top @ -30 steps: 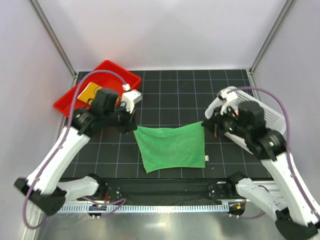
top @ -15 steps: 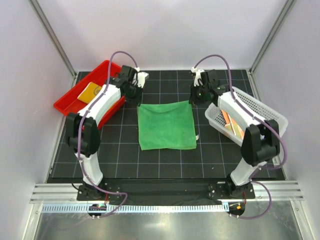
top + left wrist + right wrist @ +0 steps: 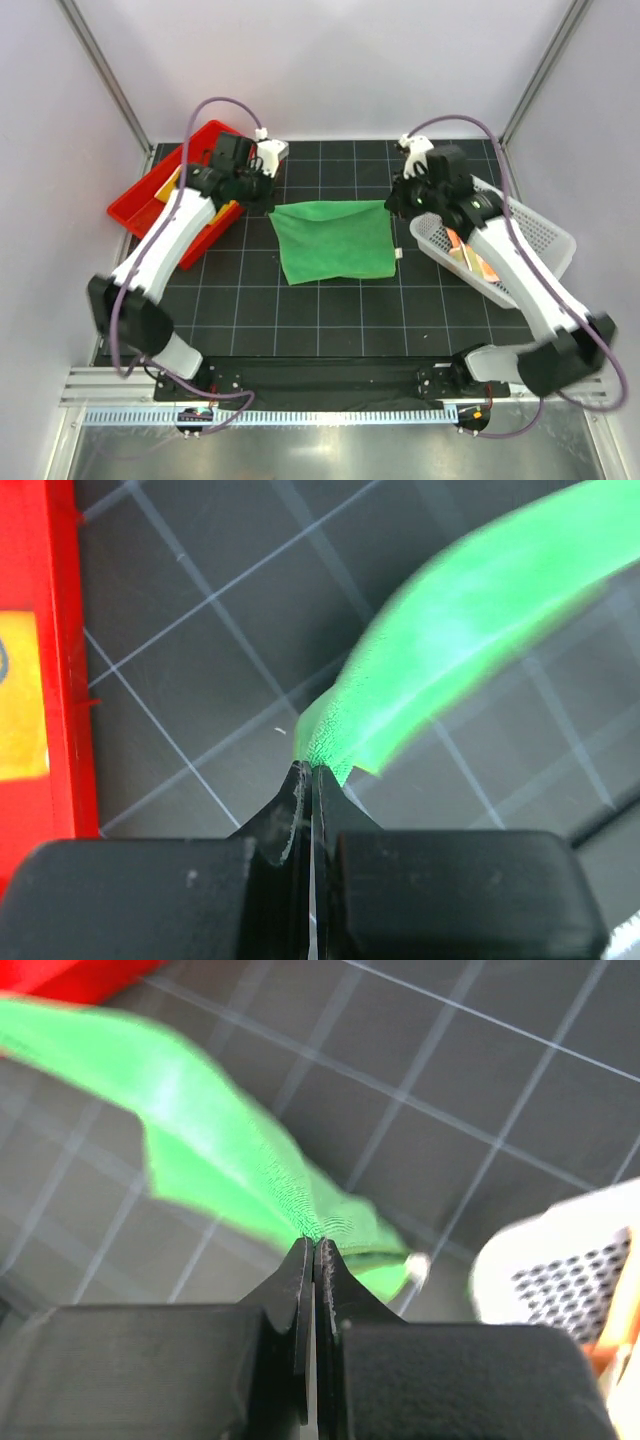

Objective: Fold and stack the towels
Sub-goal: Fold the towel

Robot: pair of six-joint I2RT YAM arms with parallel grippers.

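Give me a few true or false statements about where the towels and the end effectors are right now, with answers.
1. The left end effector and the right end effector are each shut on a corner of the green towel. True.
2. The green towel sits inside the white basket. False: it is over the gridded table, between the basket and the red tray.
3. The yellow-orange towel lies in the red tray. True.
4. The red tray is on the robot's right. False: it is on the left, the basket on the right.

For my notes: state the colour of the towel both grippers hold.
Plain bright green. The towel shows best from the top external view.
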